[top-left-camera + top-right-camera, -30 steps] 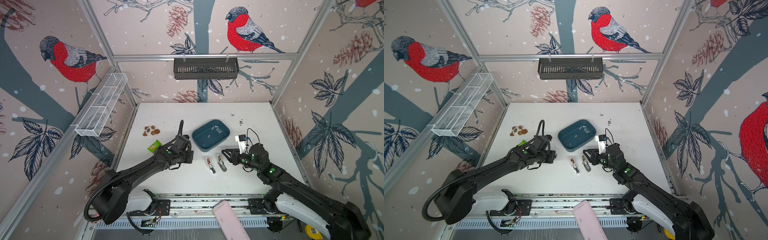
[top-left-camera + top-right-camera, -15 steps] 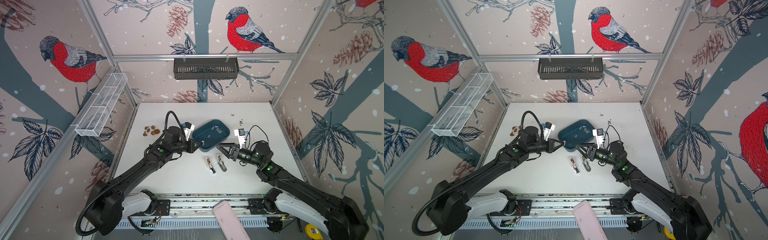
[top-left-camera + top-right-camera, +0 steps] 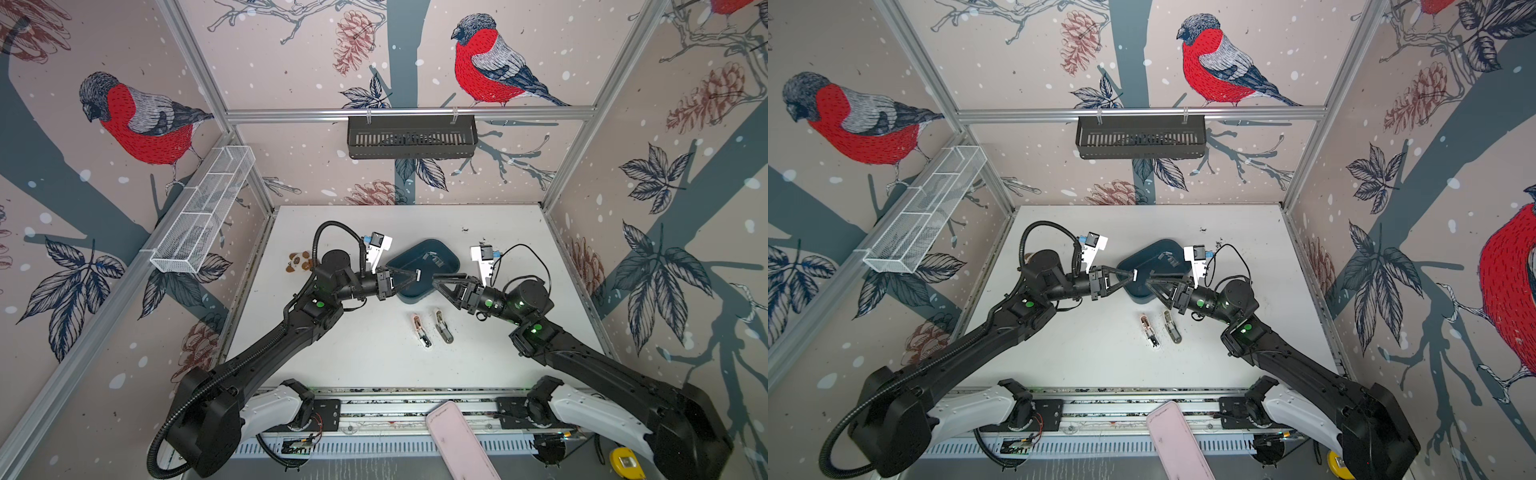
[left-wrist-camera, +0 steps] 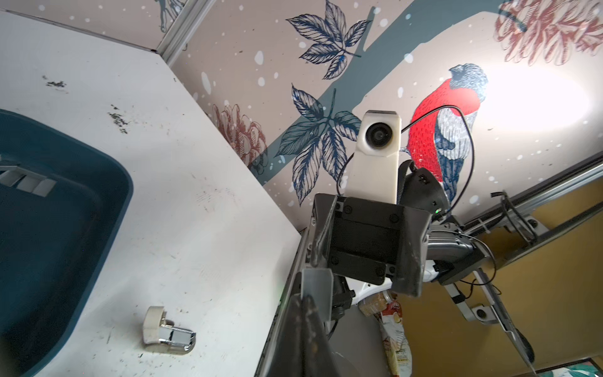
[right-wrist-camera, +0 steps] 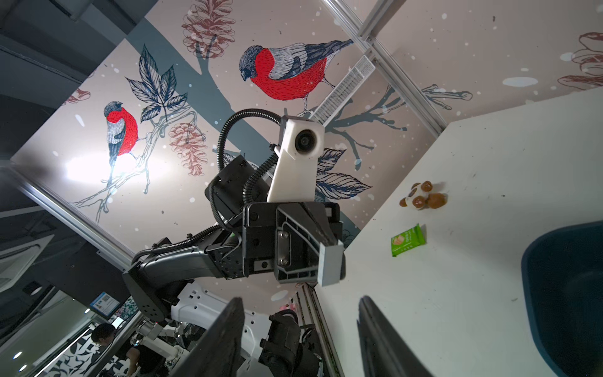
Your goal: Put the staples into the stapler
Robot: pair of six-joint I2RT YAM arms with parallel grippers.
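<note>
My left gripper (image 3: 417, 275) hangs in the air over the near edge of the dark blue tray (image 3: 409, 257). It is shut on a small flat silvery-grey staple strip (image 5: 331, 263) that sticks out past its fingertips (image 4: 317, 283). My right gripper (image 3: 437, 282) faces it tip to tip, a short gap away, open with nothing between its fingers (image 5: 301, 300). More staples (image 3: 432, 259) lie in the tray (image 4: 27, 182). Two mini staplers lie on the white table in front of the tray, one pinkish (image 3: 420, 330) and one greyish (image 3: 444, 326). The left wrist view shows a cream and chrome stapler (image 4: 166, 333).
A small brown and white toy (image 3: 300, 262) and a green packet (image 5: 408, 241) lie at the table's left. A black basket (image 3: 411, 137) hangs on the back wall and a white wire rack (image 3: 203, 212) on the left wall. A pink object (image 3: 457, 440) juts over the front rail.
My left gripper rose from the table and swung right, staying shut, to hang by the tray. My right gripper opened wider and turned to face it.
</note>
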